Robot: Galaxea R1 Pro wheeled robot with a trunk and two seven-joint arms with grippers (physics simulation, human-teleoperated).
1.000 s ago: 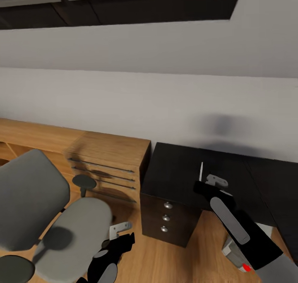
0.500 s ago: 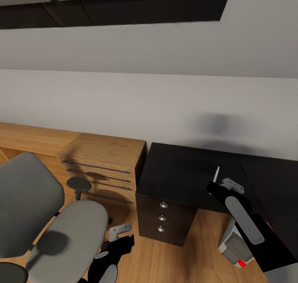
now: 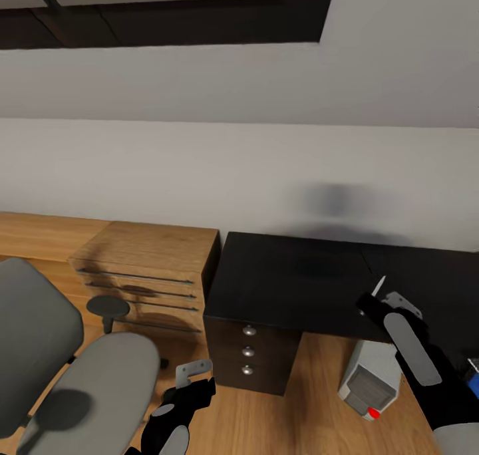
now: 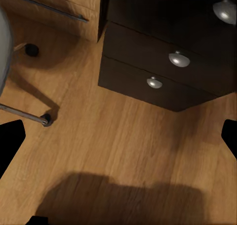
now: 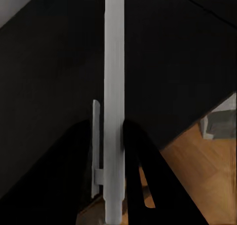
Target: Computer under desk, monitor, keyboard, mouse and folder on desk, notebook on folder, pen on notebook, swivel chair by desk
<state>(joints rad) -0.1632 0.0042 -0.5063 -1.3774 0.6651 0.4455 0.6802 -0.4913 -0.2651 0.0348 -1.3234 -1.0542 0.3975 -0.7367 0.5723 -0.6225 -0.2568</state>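
Pinching the pen, right fingers hover over the desk; left spread, empty.

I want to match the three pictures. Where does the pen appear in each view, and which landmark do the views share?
Head view: the pen sticks up from the right gripper, low on the right, over the desk.
Left wrist view: the pen is not in it.
Right wrist view: the pen runs up the middle, clamped between the gripper's dark fingers.
Shared landmark: the black desk, seen in all three views.
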